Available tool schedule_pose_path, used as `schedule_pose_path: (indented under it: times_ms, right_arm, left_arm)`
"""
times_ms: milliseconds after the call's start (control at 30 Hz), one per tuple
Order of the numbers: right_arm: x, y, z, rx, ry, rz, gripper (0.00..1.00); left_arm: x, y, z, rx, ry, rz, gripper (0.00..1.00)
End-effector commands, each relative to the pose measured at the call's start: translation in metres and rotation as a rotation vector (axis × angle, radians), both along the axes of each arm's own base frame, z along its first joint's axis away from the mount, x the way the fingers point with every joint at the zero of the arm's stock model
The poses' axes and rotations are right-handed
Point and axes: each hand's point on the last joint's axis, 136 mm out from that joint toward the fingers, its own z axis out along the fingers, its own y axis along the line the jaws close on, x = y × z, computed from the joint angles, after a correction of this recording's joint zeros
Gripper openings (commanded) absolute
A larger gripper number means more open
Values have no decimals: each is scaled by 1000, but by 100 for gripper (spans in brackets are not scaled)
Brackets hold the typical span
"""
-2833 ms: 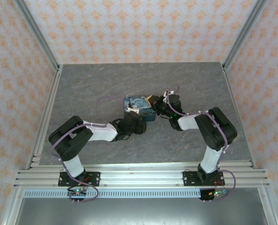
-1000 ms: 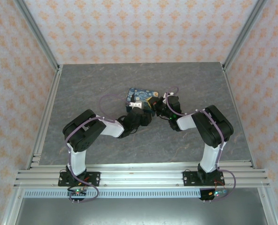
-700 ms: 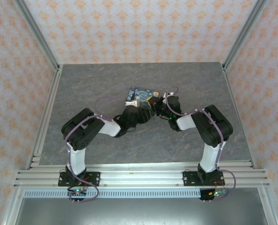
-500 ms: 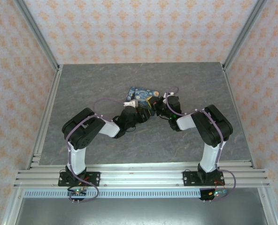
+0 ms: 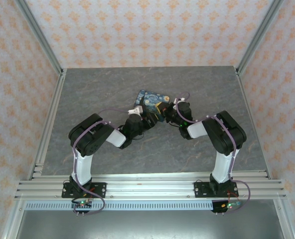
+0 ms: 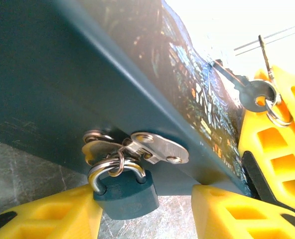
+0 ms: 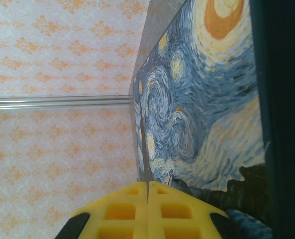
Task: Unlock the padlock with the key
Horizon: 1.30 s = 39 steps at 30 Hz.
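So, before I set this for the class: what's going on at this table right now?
Two robot arms are working on a painted box fastened by a small teal padlock hanging from its hasp. The left fingers stand apart on either side of the padlock, one touching it, the other clear. The right fingers are shut, apparently pinching the key by its ring, up beside the box's top edge. The key is not yet in the padlock, which looks locked.
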Motion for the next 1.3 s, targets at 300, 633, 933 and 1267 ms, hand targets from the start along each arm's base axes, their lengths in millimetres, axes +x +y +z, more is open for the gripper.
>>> schedule_pose_path:
  times_ms: [300,633,933,1267]
  right_arm:
    - [-7,-5,-28,-31,76,0,0]
    - [-7,-6,-32,-36,80,-2,0]
    - [-6,-5,-36,-34,89,-4,0]
    - [-6,-5,-39,-30,96,-1,0]
  left_arm:
    - [6,5,14,-144,-24,47,52]
    - [0,9,16,-145,-17,51,51]
    - [8,6,-15,-80,54,80,50]
    - [8,19,-40,50,102,139,38]
